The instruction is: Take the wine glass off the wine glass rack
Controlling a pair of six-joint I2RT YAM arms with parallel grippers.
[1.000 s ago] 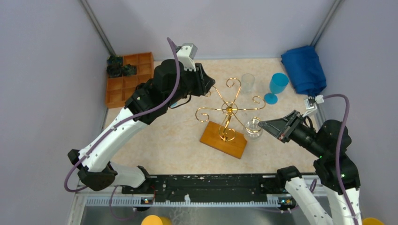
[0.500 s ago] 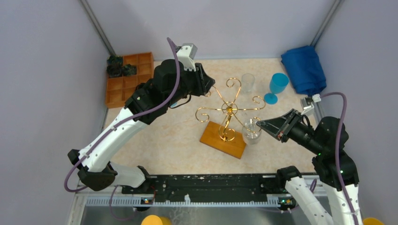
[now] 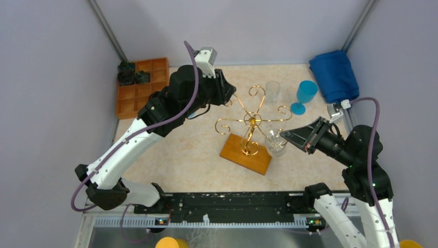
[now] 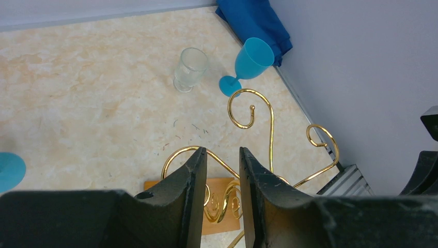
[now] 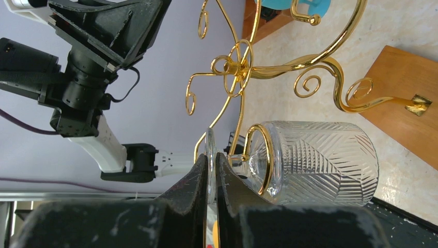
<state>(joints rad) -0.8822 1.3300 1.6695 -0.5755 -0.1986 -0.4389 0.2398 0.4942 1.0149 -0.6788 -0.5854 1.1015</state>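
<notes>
Nearest the arm bases, the right pincer [image 5: 210, 165] is pressed together on the thin foot of the wine glass [image 5: 320, 163], pinching it edge-on. The glass is clear with a cut leaf pattern. It hangs upside down at the near right side of the wine glass rack [image 3: 252, 121], with one gold scroll curling around its stem. Its bowl hangs just beside the right end of the rack's wooden base [image 3: 258, 161], which lies flat on the bench [image 3: 191, 155].

Beyond the central post, the left pincer [image 4: 222, 155] sits at the rack's far-left arm. Its fingers are spread a little, and a gold wire crosses the narrow gap. Whether the wire touches either finger cannot be told.

Farther back stand a clear tumbler [image 4: 190, 68] and, just beside it, a blue goblet [image 4: 253, 54]. A blue cloth [image 3: 334, 76] is bunched in the far right corner. An orange compartment tray [image 3: 142, 93] lies in the far left corner, with dark objects [image 3: 131, 73] in its rear cells.
</notes>
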